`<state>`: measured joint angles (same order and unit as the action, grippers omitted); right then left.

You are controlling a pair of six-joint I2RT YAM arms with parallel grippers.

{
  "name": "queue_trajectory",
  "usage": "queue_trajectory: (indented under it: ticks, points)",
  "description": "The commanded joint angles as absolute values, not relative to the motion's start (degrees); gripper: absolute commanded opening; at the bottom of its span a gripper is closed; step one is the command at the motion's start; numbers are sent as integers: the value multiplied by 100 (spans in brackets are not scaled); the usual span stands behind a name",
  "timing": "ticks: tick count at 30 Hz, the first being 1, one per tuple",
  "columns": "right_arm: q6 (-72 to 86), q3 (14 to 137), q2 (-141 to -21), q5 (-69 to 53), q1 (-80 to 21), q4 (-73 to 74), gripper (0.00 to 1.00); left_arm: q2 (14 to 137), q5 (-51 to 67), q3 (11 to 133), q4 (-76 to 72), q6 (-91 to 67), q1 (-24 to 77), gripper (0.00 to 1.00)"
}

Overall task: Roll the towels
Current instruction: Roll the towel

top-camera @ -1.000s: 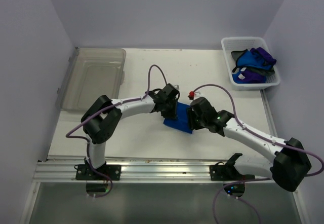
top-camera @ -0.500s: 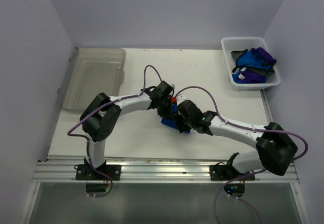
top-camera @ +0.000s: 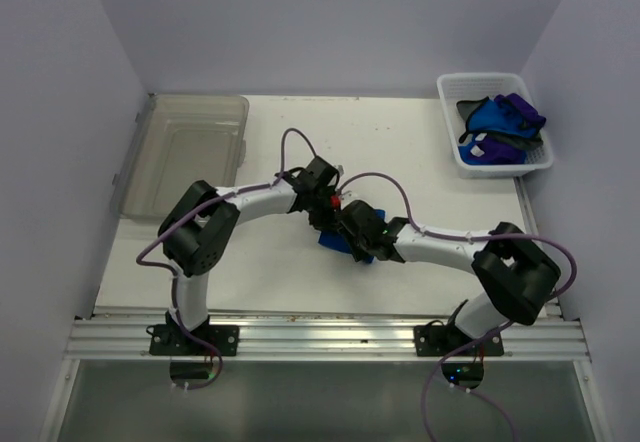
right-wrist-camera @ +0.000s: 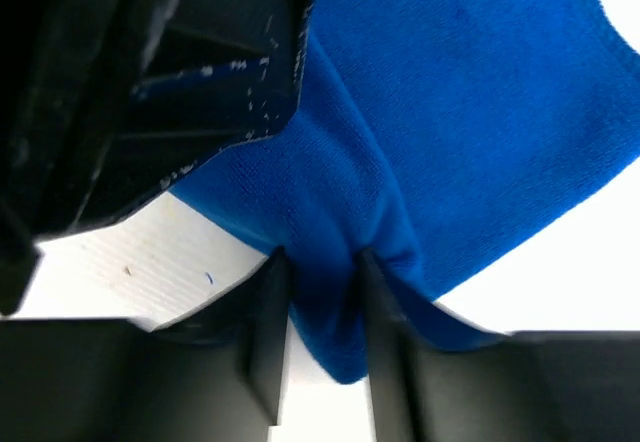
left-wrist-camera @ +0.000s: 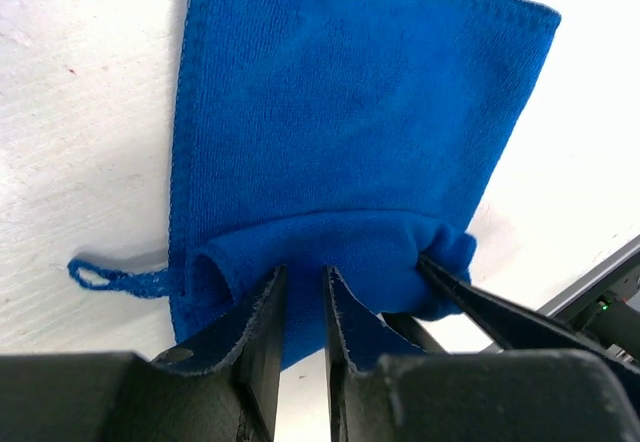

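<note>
Royal blue towel [left-wrist-camera: 350, 122], soft, rectangular, thin darker stitched edging: found spread flat near the middle of the white table [top-camera: 420, 162]. It is mostly hidden under both wrists in the overhead view, with only blue slivers seen [top-camera: 330, 243].

Near edge of the cloth is turned up into a short, plump fold [left-wrist-camera: 330, 252]. A small blue hanging loop [left-wrist-camera: 100, 277] is noted at the fold's left corner, lying on the table.

Left gripper [left-wrist-camera: 300, 284]: fingers are drawn close together, with the fold unpinched under the narrow gap between them.

Right gripper [right-wrist-camera: 320, 262]: clenched on the same fold from the other end, the fabric being bunched and pinched between its two fingers. One of its fingers [left-wrist-camera: 480, 307] is seen in the left wrist view, pressed against the fold's right end.

The two grippers are set head to head, just beside each other, over the cloth.

White slatted plastic basket [top-camera: 478, 76] is noted at the far right corner, well apart. Crumpled blue towels [top-camera: 495, 114] and purple towels [top-camera: 490, 149] are held in it.

Clear plastic tub [top-camera: 185, 157] is noted at the far left edge.
</note>
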<state>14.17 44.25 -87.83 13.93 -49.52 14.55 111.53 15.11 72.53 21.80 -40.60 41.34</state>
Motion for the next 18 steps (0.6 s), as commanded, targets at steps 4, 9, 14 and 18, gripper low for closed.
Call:
queue_trajectory:
  ticks: [4, 9, 14, 18]
  points:
    - [2082, 4421, -8816, 1397, -4983, 1345, 16, 10882, 1582, 7400, 2180, -3762, 3876, 29]
    - [2443, 4421, -8675, 1222, -4992, 1415, 6, 10442, 1538, 7374, 2302, -3797, 3552, 41]
    - [2785, 4421, -8534, 915, -4983, 1511, 3, 9687, 1380, 6900, 2259, -4034, 3270, 62]
    - [3146, 4412, -8394, 642, -4992, 1643, 1, 9133, 1371, 6233, 2084, -4489, 3243, 66]
